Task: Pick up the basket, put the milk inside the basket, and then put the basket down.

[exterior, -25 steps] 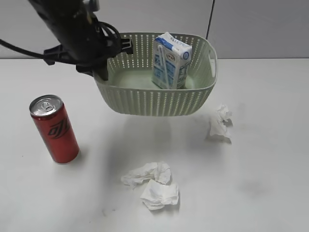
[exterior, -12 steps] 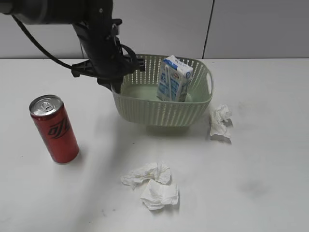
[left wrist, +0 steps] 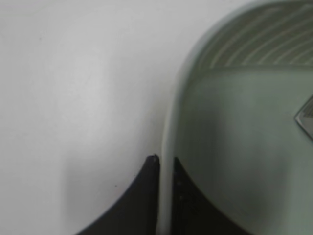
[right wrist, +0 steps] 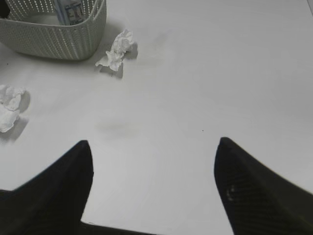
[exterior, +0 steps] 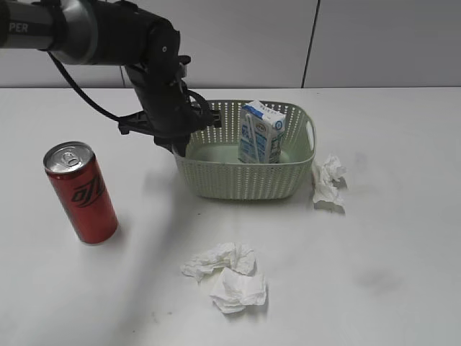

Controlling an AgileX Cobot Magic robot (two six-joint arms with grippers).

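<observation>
Basket (exterior: 245, 173), long axis left-right

Red soda can (exterior: 81, 192) upright left of three crumpled tissues (exterior: 225, 275)

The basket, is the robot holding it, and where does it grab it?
Yes. The left gripper pinches the basket by its left end wall at the rim, one finger inside, one outside. The right gripper is open and holds nothing.

A lab-like test setup: a bare white table (exterior: 403, 238) against plain grey wall panels (exterior: 382, 43), with a black robot arm (exterior: 108, 36) over it.
</observation>
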